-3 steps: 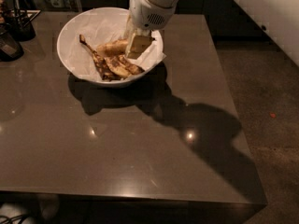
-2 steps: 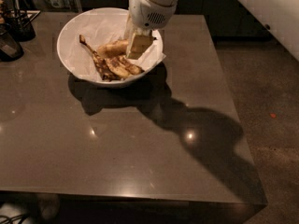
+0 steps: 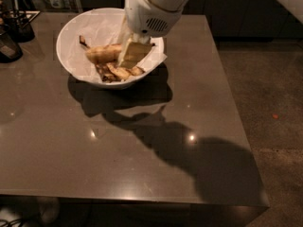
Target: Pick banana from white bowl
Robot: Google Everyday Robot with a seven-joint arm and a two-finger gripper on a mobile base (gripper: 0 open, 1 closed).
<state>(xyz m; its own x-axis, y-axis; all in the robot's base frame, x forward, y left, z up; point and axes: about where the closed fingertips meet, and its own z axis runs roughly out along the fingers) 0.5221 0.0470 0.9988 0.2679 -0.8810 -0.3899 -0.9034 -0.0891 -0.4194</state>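
The white bowl (image 3: 71, 37) stands at the table's far left, lined with crumpled white paper. The banana (image 3: 102, 54), plump and pale yellow-tan, lies across the bowl's middle. Its right end is hidden behind my gripper (image 3: 131, 56). The gripper reaches down into the bowl from the white arm above and sits at the banana's right end. Small dark brown peel pieces (image 3: 118, 72) lie in front of the banana, and a thin dark stem piece (image 3: 84, 41) lies at its left.
Dark containers (image 3: 14, 30) stand at the table's far left edge. The grey table (image 3: 142, 150) stretches towards the camera, with the arm's shadow on it. The floor (image 3: 265, 93) lies to the right of the table.
The gripper has shifted slightly left in the bowl, towards the banana. More of the banana's left part shows now.
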